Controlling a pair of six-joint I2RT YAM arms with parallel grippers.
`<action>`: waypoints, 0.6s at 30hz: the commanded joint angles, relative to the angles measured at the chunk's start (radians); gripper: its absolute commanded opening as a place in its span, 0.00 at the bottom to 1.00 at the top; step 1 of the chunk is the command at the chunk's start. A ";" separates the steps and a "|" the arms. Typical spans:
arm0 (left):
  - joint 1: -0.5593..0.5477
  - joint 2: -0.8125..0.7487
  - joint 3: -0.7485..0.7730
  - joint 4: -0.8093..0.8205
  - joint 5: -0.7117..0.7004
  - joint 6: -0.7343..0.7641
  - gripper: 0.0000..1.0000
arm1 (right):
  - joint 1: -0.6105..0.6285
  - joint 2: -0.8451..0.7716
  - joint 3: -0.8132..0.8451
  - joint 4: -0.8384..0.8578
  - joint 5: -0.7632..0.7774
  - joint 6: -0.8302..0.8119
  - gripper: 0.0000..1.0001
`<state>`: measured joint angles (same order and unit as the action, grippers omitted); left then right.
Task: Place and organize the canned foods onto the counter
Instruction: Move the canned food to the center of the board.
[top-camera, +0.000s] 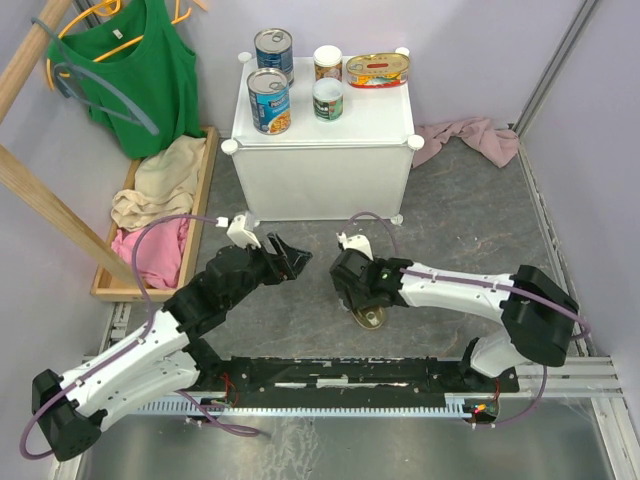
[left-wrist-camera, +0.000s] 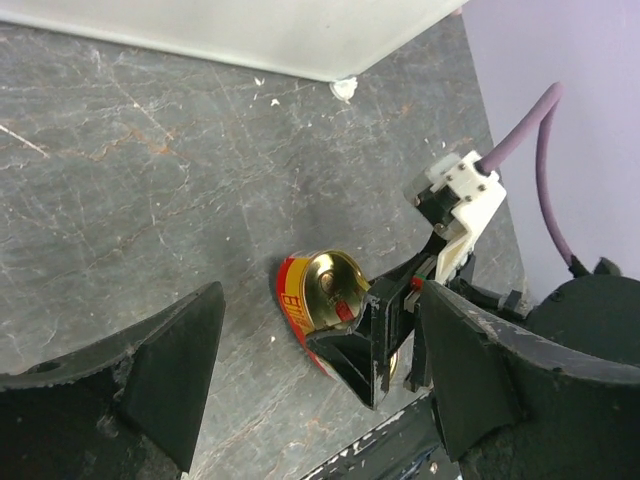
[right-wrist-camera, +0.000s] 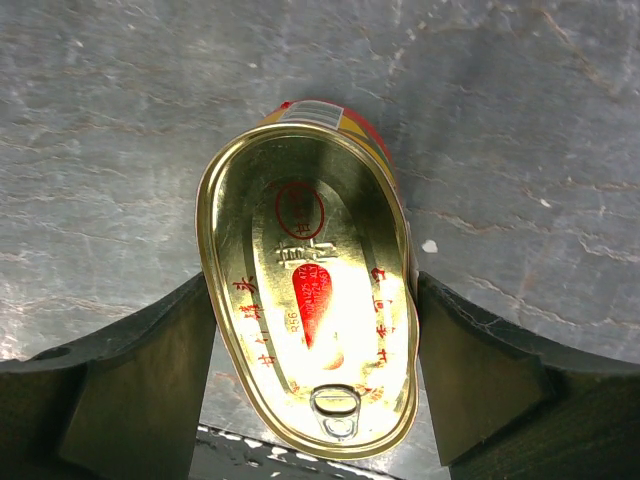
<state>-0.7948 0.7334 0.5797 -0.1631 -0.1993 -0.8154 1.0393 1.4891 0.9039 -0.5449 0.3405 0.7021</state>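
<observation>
Straddling the one oval tin (right-wrist-camera: 308, 300) not on the counter, the right tool (top-camera: 365, 305) pointed down at the lower middle of the top view, its two dark fingers (right-wrist-camera: 150, 380) pressed against the tin's long sides and clasping it; the tin lay with its gold lid and pull-tab facing up on the grey desk (top-camera: 470, 220). Bare desk stretched between this spot and the front edge of the white counter (top-camera: 320, 170), which stood at the upper middle. On the counter's top, two tall blue cans (top-camera: 268, 100) lined the left edge, two small white-topped cans (top-camera: 327, 99) stood in the middle, and the other oval tin (top-camera: 377, 70) lay at the far right corner, leaving the front right part bare. The left tool (top-camera: 288, 258) hung just left of the right one, spread wide and holding nothing. A wooden tray of clothes (top-camera: 205, 190) ran along the left, and a pink cloth (top-camera: 470, 135) lay at the counter's right.
</observation>
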 joint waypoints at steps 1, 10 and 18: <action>-0.009 0.001 -0.034 0.046 0.000 -0.044 0.85 | 0.009 0.027 0.087 0.093 0.040 -0.031 0.34; -0.012 -0.075 -0.086 0.006 -0.078 -0.091 0.85 | 0.008 0.235 0.265 0.155 -0.030 -0.133 0.38; -0.012 -0.112 -0.043 -0.091 -0.140 -0.109 0.85 | -0.006 0.325 0.308 0.233 -0.047 -0.181 0.52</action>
<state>-0.8009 0.6479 0.4911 -0.2108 -0.2703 -0.8829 1.0439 1.7954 1.1633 -0.3916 0.2916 0.5709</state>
